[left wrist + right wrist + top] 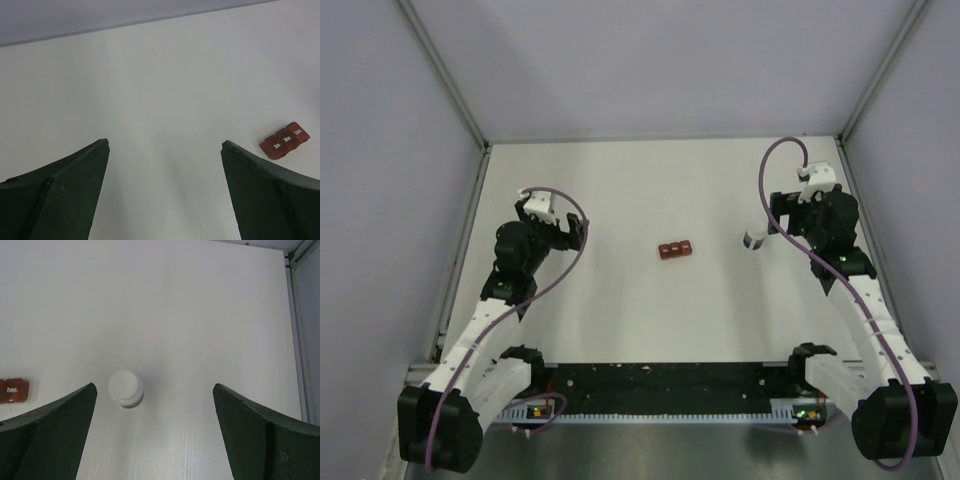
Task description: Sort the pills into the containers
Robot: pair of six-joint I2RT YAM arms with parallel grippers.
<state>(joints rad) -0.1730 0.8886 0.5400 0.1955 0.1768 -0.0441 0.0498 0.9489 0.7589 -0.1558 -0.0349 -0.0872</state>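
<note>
The containers [675, 249] are a dark red-brown strip of three joined compartments lying mid-table, lids shut, with white labels. The strip also shows at the right of the left wrist view [284, 140], and its end, marked "Tues.", shows at the left edge of the right wrist view [14, 390]. A small white-capped bottle [754, 239] stands right of the strip. My right gripper [154, 386] is open above the table, with the bottle [126, 388] below and between its fingers, nearer the left one. My left gripper [165, 142] is open and empty, well left of the strip. No loose pills show.
The white table is boxed in by grey walls with metal rails [470, 200] along its left, back and right edges. The right rail shows in the right wrist view [300, 340]. A black strip [660, 380] runs between the arm bases at the near edge.
</note>
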